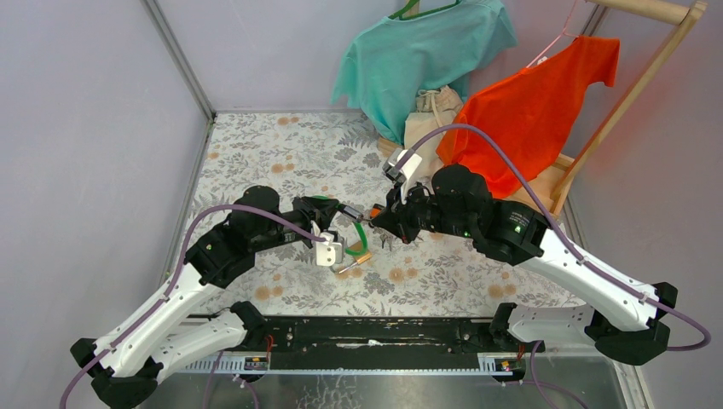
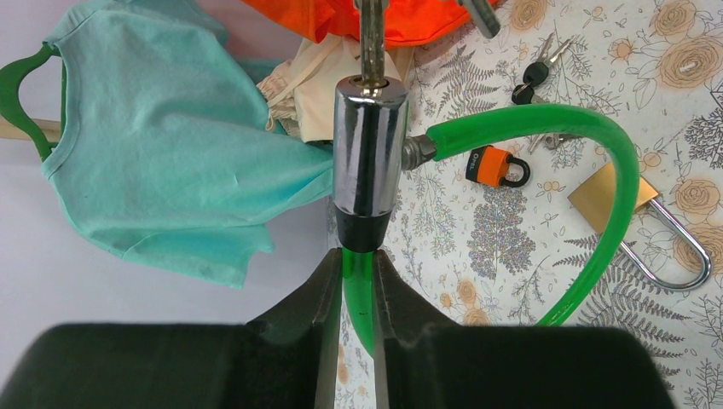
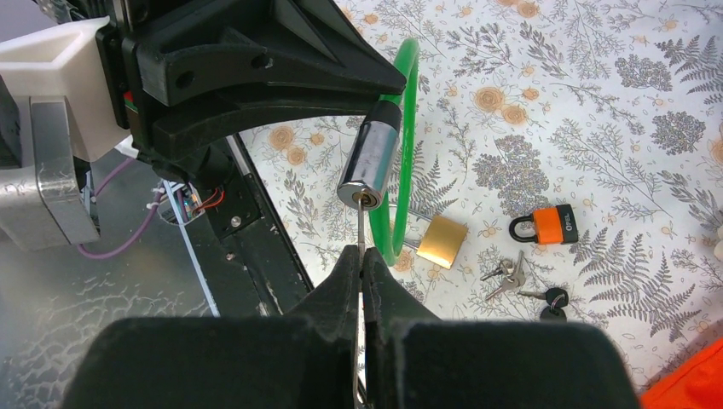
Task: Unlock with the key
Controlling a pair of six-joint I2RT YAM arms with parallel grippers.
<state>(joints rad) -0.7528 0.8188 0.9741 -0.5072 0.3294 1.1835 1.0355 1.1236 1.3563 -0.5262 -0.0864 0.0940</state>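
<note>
My left gripper [image 2: 359, 271] is shut on the green cable [image 2: 361, 290] of a cable lock, just below its chrome cylinder [image 2: 367, 149], and holds it above the table. The cable loops round to the right [image 2: 627, 183]. My right gripper [image 3: 363, 260] is shut on a silver key [image 3: 361, 228] whose tip sits in the keyhole at the cylinder's end [image 3: 365, 199]. In the left wrist view the key blade [image 2: 370, 38] enters the top of the cylinder. In the top view both grippers meet mid-table [image 1: 368, 217].
A brass padlock [image 3: 442, 241], an orange padlock [image 3: 546, 227] and loose keys [image 3: 511, 274] lie on the floral cloth. A teal shirt [image 1: 422, 51], an orange shirt [image 1: 533, 102] and a wooden rack [image 1: 631, 94] stand at the back right. Purple walls enclose left and back.
</note>
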